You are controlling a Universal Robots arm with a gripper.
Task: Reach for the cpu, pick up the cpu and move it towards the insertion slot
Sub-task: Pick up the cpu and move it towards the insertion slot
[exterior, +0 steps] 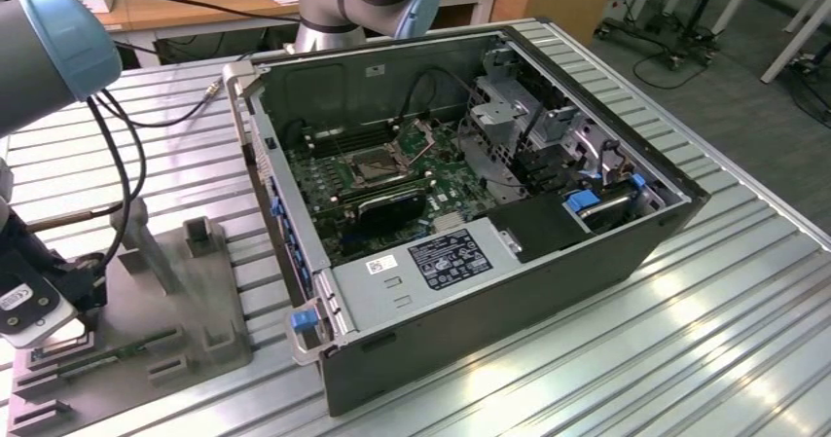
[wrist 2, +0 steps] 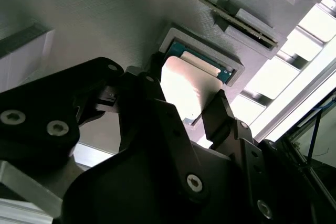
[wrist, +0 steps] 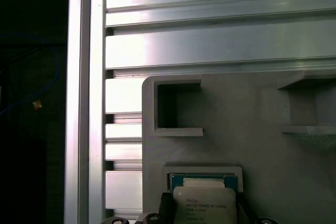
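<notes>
Jamming looks the risk: the gripper (wrist 2: pixel 187 77), fingers apart, straddles the cpu (wrist 2: pixel 184 95) seated in the recess of the grey fixture (exterior: pixel 195 310) at the exterior view's lower left, and an off-centre squeeze could wedge it there.

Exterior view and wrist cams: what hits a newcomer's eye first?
The open computer case sits in the exterior view's middle, its green motherboard and the insertion slot exposed. At that view's lower left, the gripper hangs over a grey fixture; in both wrist views the cpu lies in its recess there, right under it.
</notes>
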